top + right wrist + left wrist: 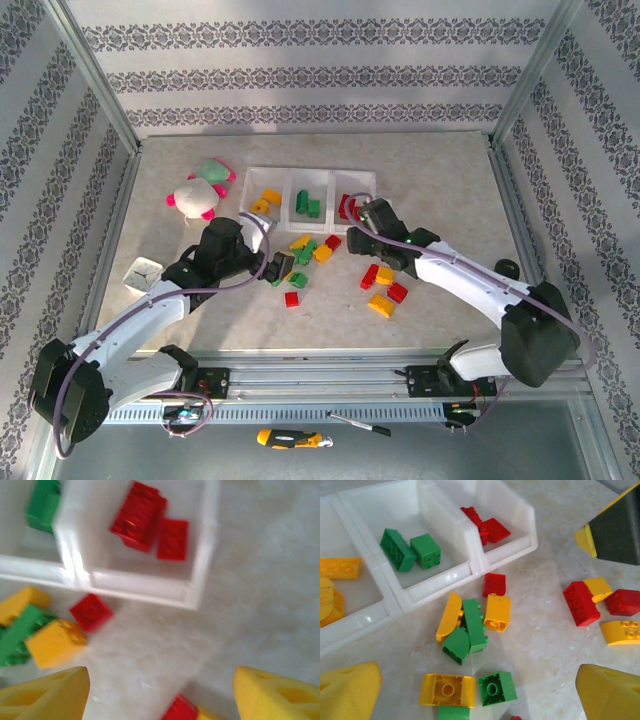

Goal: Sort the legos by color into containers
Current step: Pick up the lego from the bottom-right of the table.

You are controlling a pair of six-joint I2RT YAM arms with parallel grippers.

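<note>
The three joined white bins [310, 171] stand at mid-table, with yellow bricks in the left one, green in the middle and red in the right [140, 515]. Loose legos lie in front of them: a mixed cluster [305, 250], a single red brick [291, 298], and red and yellow ones [383, 285]. My left gripper [480, 700] hovers open over the cluster, with a green brick [496, 687] and a yellow brick [446, 690] lying upside down between its fingers. My right gripper [162, 695] is open just in front of the red bin, above bare table, with a red brick [180, 711] at the frame's lower edge.
A pink-white-green plush toy [200, 190] lies left of the bins. A small white square tray [142, 274] sits at the left, beside my left arm. Metal frame posts and patterned walls enclose the table. A screwdriver [290, 438] lies below the front rail.
</note>
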